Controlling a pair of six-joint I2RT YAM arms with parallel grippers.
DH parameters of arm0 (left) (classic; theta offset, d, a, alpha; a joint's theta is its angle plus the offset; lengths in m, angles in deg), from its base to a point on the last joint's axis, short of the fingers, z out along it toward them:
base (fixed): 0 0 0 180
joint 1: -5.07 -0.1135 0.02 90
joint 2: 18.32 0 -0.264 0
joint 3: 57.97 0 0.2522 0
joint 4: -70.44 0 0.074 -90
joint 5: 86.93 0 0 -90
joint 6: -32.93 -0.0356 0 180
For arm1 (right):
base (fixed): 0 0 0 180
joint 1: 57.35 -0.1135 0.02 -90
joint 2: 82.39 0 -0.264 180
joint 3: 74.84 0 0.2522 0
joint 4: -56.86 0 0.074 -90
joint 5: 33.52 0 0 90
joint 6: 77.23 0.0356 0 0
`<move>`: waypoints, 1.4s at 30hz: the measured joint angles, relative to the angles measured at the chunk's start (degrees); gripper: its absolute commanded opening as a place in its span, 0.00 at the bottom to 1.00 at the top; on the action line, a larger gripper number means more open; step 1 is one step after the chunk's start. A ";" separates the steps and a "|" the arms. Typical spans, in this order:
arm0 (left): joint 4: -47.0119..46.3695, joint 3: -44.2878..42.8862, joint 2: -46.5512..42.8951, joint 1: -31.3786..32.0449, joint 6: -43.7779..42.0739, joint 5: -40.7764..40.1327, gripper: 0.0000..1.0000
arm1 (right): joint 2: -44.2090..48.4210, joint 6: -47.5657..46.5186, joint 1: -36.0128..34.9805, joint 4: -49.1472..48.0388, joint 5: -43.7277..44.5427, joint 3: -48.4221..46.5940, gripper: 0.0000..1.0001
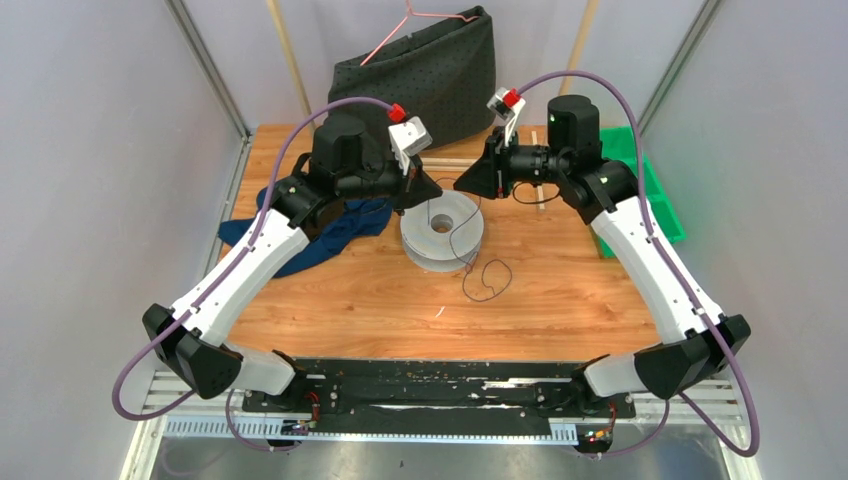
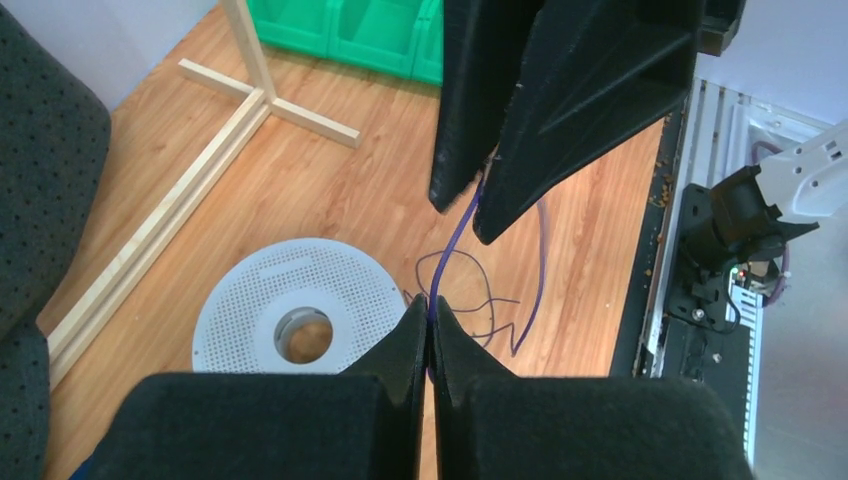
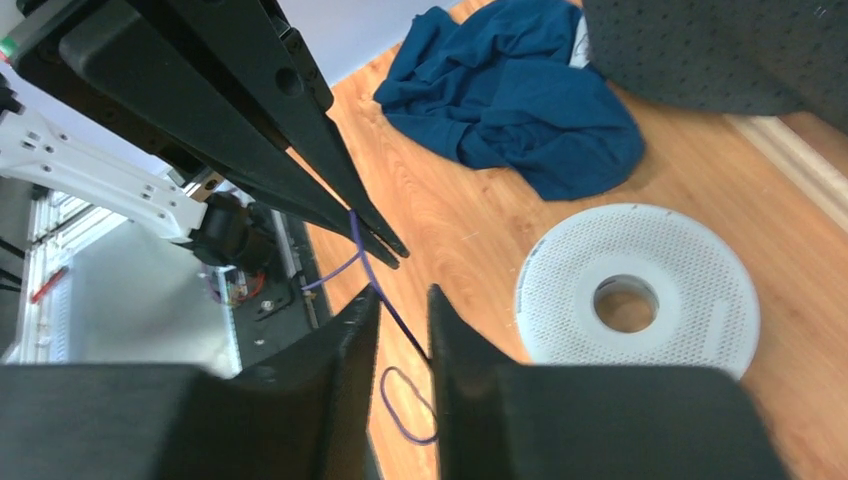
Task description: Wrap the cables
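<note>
The thin dark cable (image 2: 458, 232) runs in a slight bow between my two grippers, and its slack lies in loose loops (image 1: 488, 278) on the wooden table in front of the grey-white perforated spool (image 1: 443, 232). My left gripper (image 1: 432, 194) hovers above the spool's left side and is shut on the cable, which is pinched at its tips (image 2: 430, 306). My right gripper (image 1: 462, 185) faces it tip to tip. In the right wrist view its jaws (image 3: 402, 297) stand a little apart, with the cable (image 3: 392, 308) passing slantwise between them. The spool lies flat in both wrist views (image 2: 300, 300) (image 3: 690, 260).
A blue cloth (image 1: 335, 225) lies left of the spool under the left arm. A dark speckled bag (image 1: 420, 75) with a pink hanger (image 1: 410, 25) stands at the back. Green bins (image 1: 655, 185) sit at the right. A light wooden frame (image 2: 200, 170) lies on the table.
</note>
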 measured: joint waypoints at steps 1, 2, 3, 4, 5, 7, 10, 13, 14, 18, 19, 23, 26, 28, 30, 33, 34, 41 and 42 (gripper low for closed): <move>0.02 -0.07 0.00 0.00 0.00 0.04 0.00 | -0.02 -0.22 -0.02 -0.02 -0.20 0.02 0.05; 0.04 -0.11 0.00 0.00 -0.02 0.13 0.00 | 0.00 0.33 -0.07 0.00 -0.42 0.02 0.01; 0.04 -0.13 0.00 0.00 -0.04 0.17 0.00 | 0.04 0.07 -0.07 -0.02 -0.48 0.02 0.01; 0.04 -0.13 0.00 0.00 -0.04 0.17 0.00 | 0.13 0.17 -0.07 -0.02 -0.52 0.04 0.01; 0.04 -0.13 0.00 0.00 -0.02 0.17 0.00 | 0.28 0.28 -0.07 -0.04 -0.50 0.15 0.01; 0.04 -0.13 0.00 0.00 0.00 0.09 0.40 | 0.90 0.28 -0.07 -0.07 -0.28 0.81 0.01; 0.63 -0.66 0.07 0.00 0.57 -1.53 0.89 | 2.71 0.28 -0.04 0.04 1.11 2.67 0.01; 4.00 -4.11 1.18 0.00 0.76 -3.82 0.96 | 5.84 0.35 0.76 0.44 3.45 5.66 0.01; 5.77 -6.19 1.92 -0.07 0.61 -5.01 0.98 | 7.52 0.35 1.57 0.61 4.28 7.34 0.01; 8.76 -8.46 2.80 -1.64 2.34 -9.01 0.98 | 14.62 0.90 6.84 1.73 8.17 13.60 0.01; 9.18 -8.31 3.13 -2.99 4.17 -9.66 0.98 | 16.65 1.20 8.50 2.14 9.35 15.21 0.01; 9.35 -7.67 7.41 -9.18 13.44 -11.96 0.97 | 23.54 2.34 14.29 4.42 14.21 19.08 0.01; 6.62 -3.30 12.17 -11.56 21.05 -14.01 0.94 | 26.88 2.75 16.52 5.81 18.12 19.63 0.01; 4.55 2.69 14.19 -11.58 26.71 -15.43 0.92 | 28.35 2.80 16.98 6.49 20.68 19.63 0.01; 2.45 8.15 15.76 -11.54 31.93 -16.76 0.90 | 29.18 2.84 17.25 7.34 22.60 19.61 0.01; -2.47 15.63 17.07 -11.58 39.21 -18.67 0.90 | 29.38 3.02 17.38 7.87 24.11 19.58 0.01; -4.74 17.94 17.16 -11.72 41.44 -18.93 0.90 | 29.33 3.13 17.38 7.98 24.20 19.58 0.01; -22.64 25.92 20.22 -13.31 51.17 -14.67 0.87 | 29.31 3.85 17.42 8.68 24.26 19.58 0.01; -24.94 26.38 21.03 -13.44 52.06 -13.86 0.86 | 29.29 3.91 17.42 8.70 24.26 19.58 0.01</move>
